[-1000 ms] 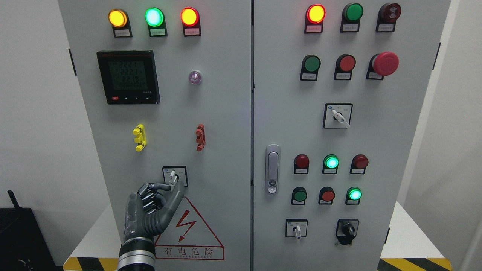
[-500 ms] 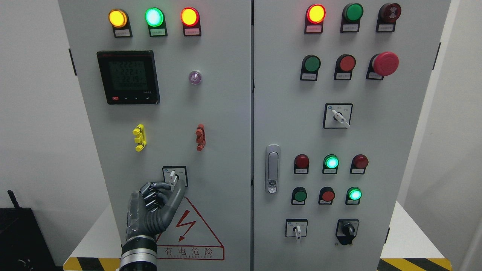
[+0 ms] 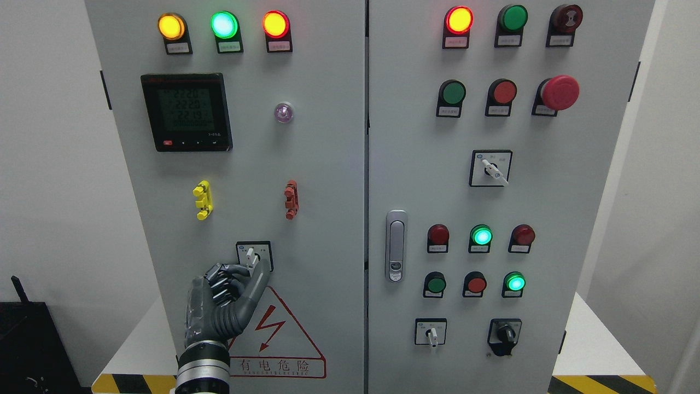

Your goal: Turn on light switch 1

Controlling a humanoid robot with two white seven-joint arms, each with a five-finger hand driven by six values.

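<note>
Left hand (image 3: 227,293) pinches the small white rotary switch lever (image 3: 250,257), low on the grey cabinet's left door (image 3: 328,164), thumb and forefinger fingers (image 3: 257,279) grasping it. Best twist firmly rightward, without slipping off.

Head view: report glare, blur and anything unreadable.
Head view: evenly lit and sharp; the lit lamps bloom, worst on the green lamp; the meter screen is dim, its digits barely legible; the label plates under the lamps are too small to read; the left hand at the selector switch shows no motion blur.
</note>
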